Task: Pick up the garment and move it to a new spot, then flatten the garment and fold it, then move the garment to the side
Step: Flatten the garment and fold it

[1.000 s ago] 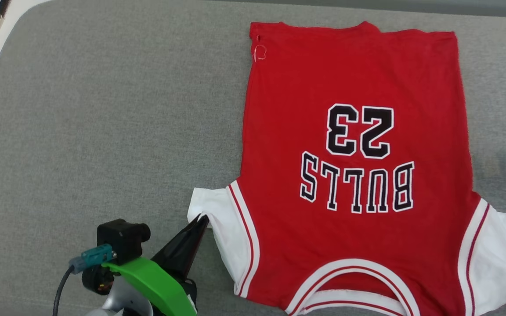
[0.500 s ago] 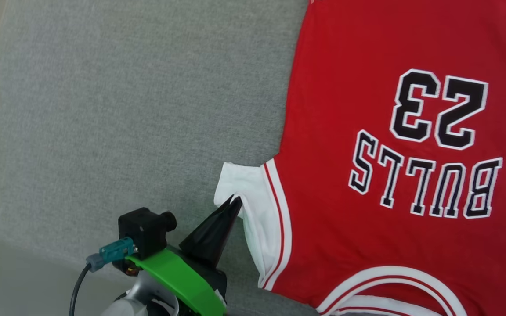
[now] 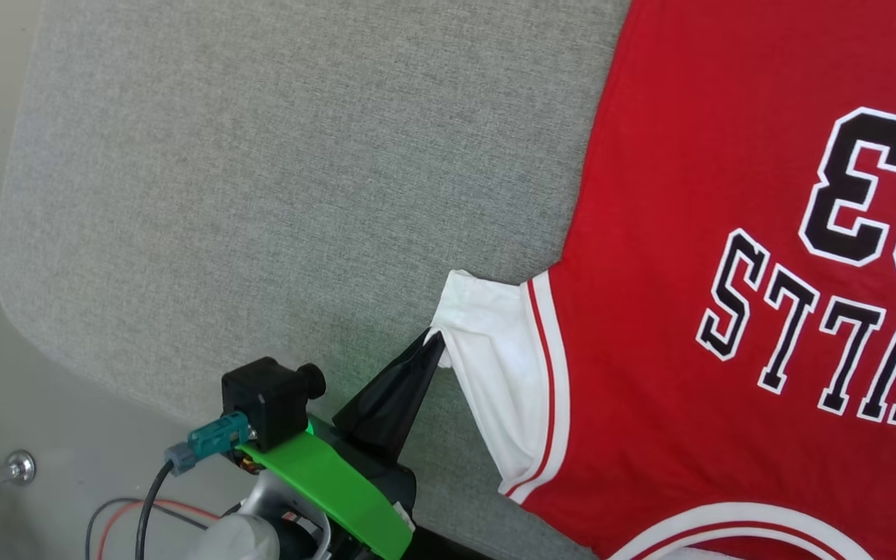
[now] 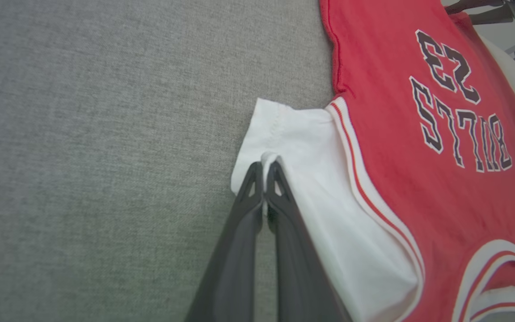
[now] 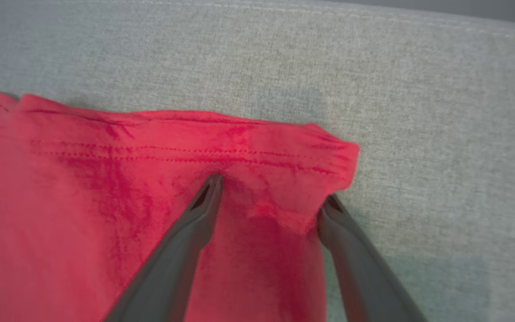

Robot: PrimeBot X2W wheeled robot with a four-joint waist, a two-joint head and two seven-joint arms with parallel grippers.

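Your left gripper pinches the white sleeve of the red Bulls T-shirt, flat on the grey table at frame right. Your right gripper sits open around the hem. Probably folding: shut it, then lift both.

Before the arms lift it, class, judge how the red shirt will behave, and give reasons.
Probably floppy: the sleeve puckers where the left gripper pinches it, so the shirt should sag below any hold. Likely light: its thin hem rumples inside the open right gripper. It may drag on the grey cushion.
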